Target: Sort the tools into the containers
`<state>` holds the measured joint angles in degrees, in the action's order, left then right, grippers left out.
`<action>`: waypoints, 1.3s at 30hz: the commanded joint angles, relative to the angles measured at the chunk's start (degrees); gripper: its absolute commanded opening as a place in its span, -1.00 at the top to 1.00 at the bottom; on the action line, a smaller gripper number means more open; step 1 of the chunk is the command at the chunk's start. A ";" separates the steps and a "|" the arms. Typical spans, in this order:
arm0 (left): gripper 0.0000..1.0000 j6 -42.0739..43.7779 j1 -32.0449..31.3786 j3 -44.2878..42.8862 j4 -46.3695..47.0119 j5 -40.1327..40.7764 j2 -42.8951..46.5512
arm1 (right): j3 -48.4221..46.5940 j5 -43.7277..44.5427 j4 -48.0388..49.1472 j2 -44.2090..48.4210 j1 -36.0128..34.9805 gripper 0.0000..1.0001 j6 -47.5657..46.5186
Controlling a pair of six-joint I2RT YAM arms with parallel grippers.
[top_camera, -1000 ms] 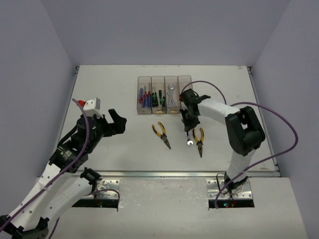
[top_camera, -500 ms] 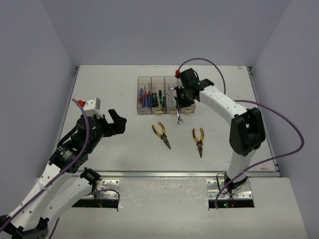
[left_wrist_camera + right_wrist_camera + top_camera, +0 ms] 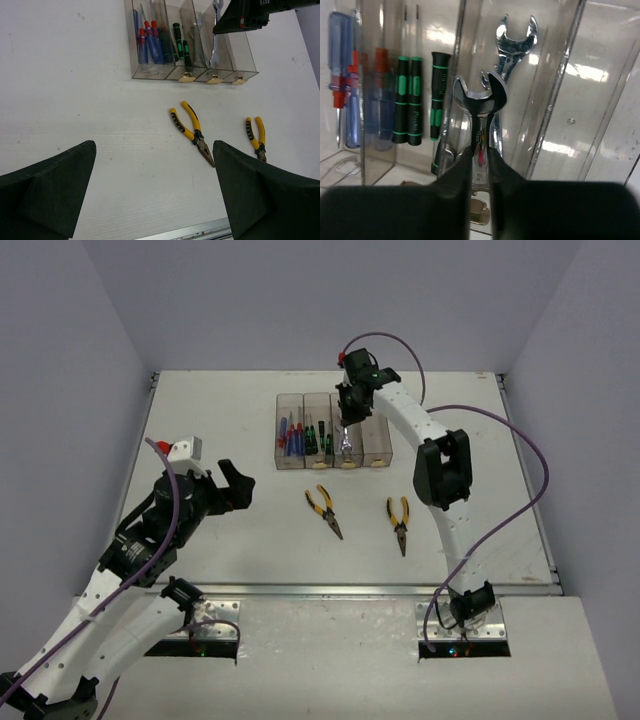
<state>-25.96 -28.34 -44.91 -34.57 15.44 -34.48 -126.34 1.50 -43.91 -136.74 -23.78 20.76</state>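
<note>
Four joined clear bins point(image 3: 290, 463) stand at the table's back centre. The first holds blue and red screwdrivers point(image 3: 148, 41), the second green and black ones point(image 3: 410, 100), the third wrenches point(image 3: 516, 40); the fourth bin point(image 3: 372, 430) looks empty. My right gripper point(image 3: 345, 432) is shut on a silver wrench point(image 3: 480, 97) and holds it over the third bin point(image 3: 555, 100). Two yellow-handled pliers lie in front on the table, one point(image 3: 324, 510) left, one point(image 3: 399, 522) right. My left gripper point(image 3: 232, 485) is open and empty at the left, its fingers point(image 3: 50, 190) wide apart.
The table's metal front edge point(image 3: 340, 590) runs below the pliers. Grey walls close in the table on three sides. A purple cable point(image 3: 540, 490) loops from the right arm over the table's right side.
My right gripper lifted the wrench from the table beside the right pliers and carried it back and left to over the third bin. The left arm has not moved.
</note>
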 commanded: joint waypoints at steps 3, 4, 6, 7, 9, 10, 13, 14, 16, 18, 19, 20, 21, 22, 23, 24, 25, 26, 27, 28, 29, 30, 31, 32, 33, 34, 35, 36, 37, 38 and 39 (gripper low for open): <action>-1.00 0.55 0.39 0.17 2.84 -0.76 0.31 | -1.28 0.08 -0.91 3.09 0.91 0.20 -1.95; -1.00 0.55 0.39 0.19 2.82 -0.76 0.38 | -1.01 0.08 -1.45 3.98 0.84 0.07 -1.96; -1.00 0.55 0.39 0.26 2.84 -0.68 0.29 | 1.63 0.03 -2.47 7.38 0.84 -0.09 -2.05; -1.00 0.48 0.39 0.26 2.84 -0.68 0.29 | 5.08 0.47 -2.25 10.98 0.84 -0.18 -2.20; -1.00 0.47 0.39 0.26 2.84 -0.68 0.22 | 14.47 1.52 -1.03 17.12 0.84 -0.22 -2.82; -1.00 0.47 0.39 0.26 2.82 -0.66 0.20 | 18.53 2.06 -0.89 20.30 0.84 -0.22 -3.06; -1.00 0.47 0.34 0.26 2.75 -0.48 0.30 | 33.57 4.72 -1.22 30.45 0.89 -0.20 -2.55; -1.00 0.46 0.30 0.26 2.75 -0.42 0.38 | 40.78 6.00 -0.70 33.84 0.93 -0.18 -2.02; -1.00 0.35 0.33 0.29 2.81 -0.53 0.55 | 50.13 7.34 3.22 39.56 1.08 -0.10 -0.86; -1.00 0.36 0.39 0.34 2.89 -0.73 0.48 | 57.17 6.39 4.59 43.96 1.19 -0.01 0.28; -1.00 0.38 0.39 0.34 2.98 -0.93 0.35 | 59.99 6.07 5.14 45.57 1.14 0.04 0.59; -1.00 0.41 0.39 0.34 2.98 -1.12 0.17 | 62.85 5.64 5.72 46.70 1.14 0.07 0.77; -1.00 0.46 0.39 0.34 2.94 -1.26 -0.02 | 65.91 5.13 6.32 47.72 1.18 0.11 0.91; -1.00 0.50 0.39 0.32 2.96 -1.29 -0.09 | 67.84 4.18 7.19 47.76 1.19 0.12 1.00; -1.00 0.53 0.39 0.28 2.99 -1.29 -0.13 | 69.44 3.08 8.13 47.50 1.19 0.13 1.08; -1.00 0.55 0.39 0.26 3.01 -1.33 -0.15 | 70.61 2.47 8.85 47.09 1.19 0.13 1.12; -1.00 0.55 0.39 0.26 3.01 -1.38 -0.11 | 71.16 2.15 9.30 46.40 1.16 0.14 1.16; -1.00 0.55 0.39 0.26 3.01 -1.26 0.01 | 71.49 1.45 9.89 45.42 1.07 0.15 1.40; -1.00 0.52 0.39 0.29 3.01 -1.08 0.18 | 71.72 0.80 10.66 44.53 0.99 0.16 1.68; -1.00 0.47 0.39 0.34 3.01 -1.01 0.29 | 71.94 0.28 11.33 44.14 0.93 0.17 1.83; -1.00 0.47 0.39 0.34 3.01 -0.92 0.29 | 71.95 -0.05 11.81 43.90 0.92 0.17 2.20; -1.00 0.47 0.39 0.34 2.94 -0.78 0.29 | 72.02 -0.47 12.44 43.62 0.78 0.18 2.49; -1.00 0.47 0.46 0.34 2.93 -0.76 0.29 | 72.03 -0.53 12.54 43.58 0.68 0.19 2.53; -1.00 0.47 0.43 0.34 2.93 -0.81 0.20 | 71.68 -0.66 12.80 42.92 0.45 0.19 2.57; -1.00 0.47 0.39 0.33 2.91 -0.87 0.09 | 71.31 -0.73 13.05 42.19 0.21 0.20 2.61; -1.00 0.47 0.39 0.26 2.84 -1.03 -0.06 | 71.14 -0.35 12.99 41.59 0.03 0.20 2.61; -1.00 0.47 0.39 0.26 2.93 -1.11 -0.06 | 70.97 -0.09 13.24 40.50 -0.38 0.20 2.53; -1.00 0.50 0.39 0.26 2.93 -1.11 -0.06 | 70.82 0.40 13.61 39.42 -0.48 0.21 2.43; -1.00 0.53 0.39 0.26 2.93 -1.11 -0.06 | 70.67 0.89 13.98 38.35 -0.57 0.21 2.34; -1.00 0.54 0.39 0.26 2.93 -1.10 -0.05 | 70.44 1.37 14.26 37.31 -0.64 0.23 2.24; -1.00 0.47 0.39 0.26 2.93 -1.03 0.02 | 69.89 1.80 14.13 36.46 -0.57 0.28 2.10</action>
<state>-25.93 -28.34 -44.86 -34.52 14.94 -34.50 -53.83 1.90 -32.49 -96.53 -23.83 22.52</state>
